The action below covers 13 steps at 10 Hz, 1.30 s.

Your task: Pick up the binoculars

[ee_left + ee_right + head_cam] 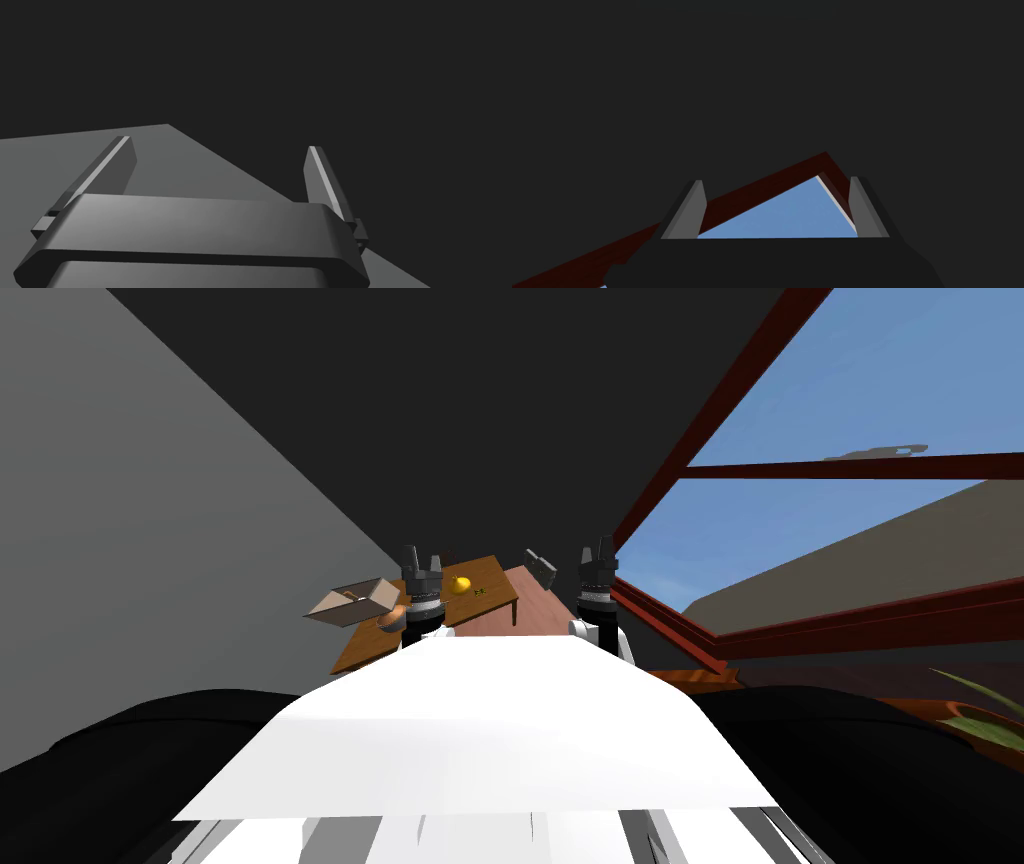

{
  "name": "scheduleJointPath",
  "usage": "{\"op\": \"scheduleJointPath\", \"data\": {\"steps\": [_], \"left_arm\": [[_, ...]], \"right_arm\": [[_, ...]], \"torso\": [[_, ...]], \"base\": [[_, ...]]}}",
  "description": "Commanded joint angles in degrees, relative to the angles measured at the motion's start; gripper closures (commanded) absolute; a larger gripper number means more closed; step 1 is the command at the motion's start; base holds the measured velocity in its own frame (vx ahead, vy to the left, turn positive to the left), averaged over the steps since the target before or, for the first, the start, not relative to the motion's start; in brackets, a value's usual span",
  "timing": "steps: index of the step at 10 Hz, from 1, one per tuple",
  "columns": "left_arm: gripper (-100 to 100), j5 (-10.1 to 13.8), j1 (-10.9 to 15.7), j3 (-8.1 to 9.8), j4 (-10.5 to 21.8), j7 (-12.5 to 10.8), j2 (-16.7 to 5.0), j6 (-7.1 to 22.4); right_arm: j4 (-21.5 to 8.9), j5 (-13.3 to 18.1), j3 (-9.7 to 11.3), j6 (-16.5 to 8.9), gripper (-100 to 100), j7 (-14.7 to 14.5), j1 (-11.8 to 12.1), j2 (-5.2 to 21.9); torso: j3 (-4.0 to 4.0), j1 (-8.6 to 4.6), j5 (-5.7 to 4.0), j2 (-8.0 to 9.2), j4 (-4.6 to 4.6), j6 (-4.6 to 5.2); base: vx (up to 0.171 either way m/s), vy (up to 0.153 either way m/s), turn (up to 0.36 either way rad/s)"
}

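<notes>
binocs (540,568) = small dark-and-yellow thing just right of the yellow object in head frame, near right edge of the orange-brown tabletop (532,603), between my 2 grippers and nearer the left one. Looks rigid, prob light w/ a hard smooth shell and fragile lenses, so I'd pinch across 1 barrel or the bridge, not the glass. left gripper (422,558) and right gripper (597,550): jaws wide apart on both, holding 0, touching nothing.
</notes>
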<state>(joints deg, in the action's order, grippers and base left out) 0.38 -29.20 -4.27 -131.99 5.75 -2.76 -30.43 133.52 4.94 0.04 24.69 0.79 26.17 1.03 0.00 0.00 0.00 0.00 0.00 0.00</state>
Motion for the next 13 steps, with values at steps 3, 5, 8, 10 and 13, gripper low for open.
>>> {"op": "scheduleJointPath", "data": {"steps": [3, 5, 8, 10, 13], "left_arm": [[-100, 1.8, 2.8, 0.16, 4.7, -2.6, -3.2, 1.8], [-100, 3.0, 4.6, 0.26, 7.7, -4.3, -4.2, 2.9], [-100, 5.1, 7.7, 0.44, 12.6, -7.2, -5.4, 4.8], [-100, 6.8, 10.0, 0.59, 17.0, -9.4, -6.1, 6.3], [-100, 9.5, 13.8, 0.90, 23.4, -12.8, -7.0, 8.9]], "right_arm": [[0.0, 0.0, 0.0, 0.0, 0, 0.0, 0.0, 0.0], [0.0, 0.0, 0.0, 0.0, 0, 0.0, 0.0, 0.0], [0.0, 0.0, 0.0, 0.0, 0, 0.0, 0.0, 0.0], [0.0, 0.0, 0.0, 0.0, 0, 0.0, 0.0, 0.0], [0.0, 0.0, 0.0, 0.0, 0, 0.0, 0.0, 0.0]], "torso": [[0.04, 0.15, 0.03, 0.08, 0.01, 0.01], [0.07, 0.13, 0.03, 0.12, 0.02, 0.01], [0.09, 0.20, 0.04, 0.16, 0.04, 0.01], [0.10, 0.21, 0.05, 0.18, 0.04, 0.02], [0.09, 0.20, 0.05, 0.15, 0.03, 0.00]], "base": [[-0.025, 0.032, -0.088], [-0.040, 0.031, -0.089], [-0.050, 0.051, -0.103], [-0.056, 0.044, -0.130], [-0.050, 0.049, -0.130]]}}
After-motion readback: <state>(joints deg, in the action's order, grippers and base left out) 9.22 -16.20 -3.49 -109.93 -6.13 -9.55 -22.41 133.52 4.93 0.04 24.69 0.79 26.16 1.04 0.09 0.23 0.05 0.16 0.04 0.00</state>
